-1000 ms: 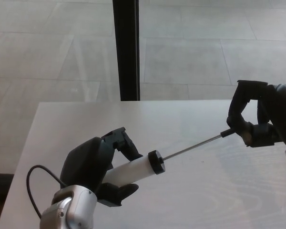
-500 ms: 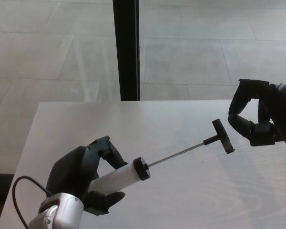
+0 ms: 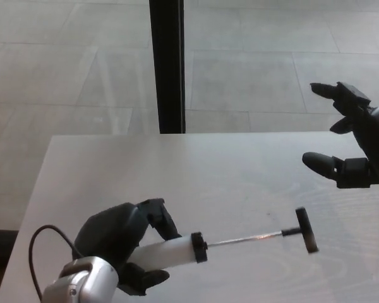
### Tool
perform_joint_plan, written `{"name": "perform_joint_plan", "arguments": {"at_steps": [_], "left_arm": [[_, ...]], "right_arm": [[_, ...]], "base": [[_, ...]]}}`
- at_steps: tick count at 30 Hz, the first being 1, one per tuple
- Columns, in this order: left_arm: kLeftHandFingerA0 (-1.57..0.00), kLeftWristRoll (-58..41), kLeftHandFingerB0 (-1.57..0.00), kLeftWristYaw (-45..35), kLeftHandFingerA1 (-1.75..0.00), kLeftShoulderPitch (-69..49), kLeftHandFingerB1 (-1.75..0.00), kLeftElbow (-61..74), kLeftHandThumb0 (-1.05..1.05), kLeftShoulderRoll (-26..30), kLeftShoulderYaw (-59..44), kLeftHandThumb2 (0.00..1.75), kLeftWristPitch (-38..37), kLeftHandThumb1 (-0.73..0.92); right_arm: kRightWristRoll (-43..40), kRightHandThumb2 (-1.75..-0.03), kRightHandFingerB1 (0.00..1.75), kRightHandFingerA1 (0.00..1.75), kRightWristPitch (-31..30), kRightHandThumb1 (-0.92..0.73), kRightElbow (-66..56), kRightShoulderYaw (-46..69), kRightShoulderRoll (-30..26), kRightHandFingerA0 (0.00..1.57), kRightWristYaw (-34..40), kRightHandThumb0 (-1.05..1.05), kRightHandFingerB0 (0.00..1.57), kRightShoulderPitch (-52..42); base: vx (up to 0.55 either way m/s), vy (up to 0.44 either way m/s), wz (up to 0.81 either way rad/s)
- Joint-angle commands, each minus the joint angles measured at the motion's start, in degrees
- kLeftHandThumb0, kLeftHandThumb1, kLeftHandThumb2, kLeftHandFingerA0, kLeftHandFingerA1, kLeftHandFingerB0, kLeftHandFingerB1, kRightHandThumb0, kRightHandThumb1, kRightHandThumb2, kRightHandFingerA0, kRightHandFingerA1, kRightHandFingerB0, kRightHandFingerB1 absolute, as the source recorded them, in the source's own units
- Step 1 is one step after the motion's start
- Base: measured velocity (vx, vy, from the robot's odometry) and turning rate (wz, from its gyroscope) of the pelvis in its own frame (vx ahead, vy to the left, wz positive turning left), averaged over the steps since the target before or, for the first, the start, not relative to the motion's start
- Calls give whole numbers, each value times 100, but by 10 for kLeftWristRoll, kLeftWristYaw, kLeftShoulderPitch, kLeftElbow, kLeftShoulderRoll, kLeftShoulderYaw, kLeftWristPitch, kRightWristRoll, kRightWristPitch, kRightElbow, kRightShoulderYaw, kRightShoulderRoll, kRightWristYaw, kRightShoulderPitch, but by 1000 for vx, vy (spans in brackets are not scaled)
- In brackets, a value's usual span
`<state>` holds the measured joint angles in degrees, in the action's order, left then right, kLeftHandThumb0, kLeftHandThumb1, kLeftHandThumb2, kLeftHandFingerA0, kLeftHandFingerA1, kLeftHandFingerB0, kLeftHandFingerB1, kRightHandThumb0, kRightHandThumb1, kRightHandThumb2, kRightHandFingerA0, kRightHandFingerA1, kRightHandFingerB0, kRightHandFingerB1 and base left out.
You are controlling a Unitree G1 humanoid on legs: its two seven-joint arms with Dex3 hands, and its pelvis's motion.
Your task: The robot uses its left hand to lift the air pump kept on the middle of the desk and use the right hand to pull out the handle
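Observation:
The air pump [image 3: 170,250] is a white cylinder with a black cap, held low over the desk [image 3: 196,183] near its front left. My left hand [image 3: 123,243] is shut on the cylinder. A thin metal rod [image 3: 246,238] sticks far out of the cap to the right, ending in a black T-handle [image 3: 305,230]. My right hand [image 3: 350,148] hovers at the right edge, above and to the right of the handle, open with fingers spread, touching nothing.
A black vertical post [image 3: 167,66] stands behind the desk's far edge. Pale tiled floor [image 3: 271,69] lies beyond. A black cable [image 3: 41,252] loops beside my left wrist at the desk's left edge.
My right hand has let go of the handle and opened, lifting slightly. The left hand lowered the pump, so the drawn-out rod now lies nearly level with the handle lower.

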<state>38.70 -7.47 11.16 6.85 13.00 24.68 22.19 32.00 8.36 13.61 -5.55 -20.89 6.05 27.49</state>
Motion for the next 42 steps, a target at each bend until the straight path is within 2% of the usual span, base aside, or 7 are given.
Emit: {"name": "perform_joint_plan", "arguments": {"at_steps": [1,10,11,14,33,34,42], "left_arm": [[-80,138,-72,-73,-129,67,-77,-66,-30,64,116,70,-19,72],[-68,268,-28,-181,-97,172,-48,-117,-45,88,226,63,12,80],[-74,268,-24,-190,-96,182,-56,-120,-50,86,228,96,20,54],[-66,261,-34,-183,-99,185,-44,-122,-48,85,230,62,28,78],[-36,245,-28,-33,-82,171,-45,-89,-68,164,201,60,-106,65],[-6,136,0,-61,-57,152,-51,-77,-40,137,138,98,-107,36],[0,-195,0,-148,-16,124,0,-43,-100,50,-129,98,-119,62]], "right_arm": [[0,-62,32,58,-92,-74,-15,19,-17,45,-37,-49,19,16],[-3,-61,38,66,-102,-72,-14,22,-10,45,-26,-46,31,24],[-3,-61,39,68,-101,-72,-11,22,-9,45,-23,-46,31,27],[-4,-90,52,69,-105,-57,-15,23,-11,44,-25,-50,28,26],[-9,-91,54,72,-109,-56,-17,28,-16,49,-19,-49,34,19],[-13,-91,54,74,-106,-56,-17,29,-17,49,-20,-49,33,18],[-30,-90,53,71,-129,-56,-29,49,-19,48,-29,-50,32,13]], "base": [[0,0,0],[0,0,0],[0,0,0],[0,0,0],[0,0,0],[0,0,0],[0,0,0]]}}
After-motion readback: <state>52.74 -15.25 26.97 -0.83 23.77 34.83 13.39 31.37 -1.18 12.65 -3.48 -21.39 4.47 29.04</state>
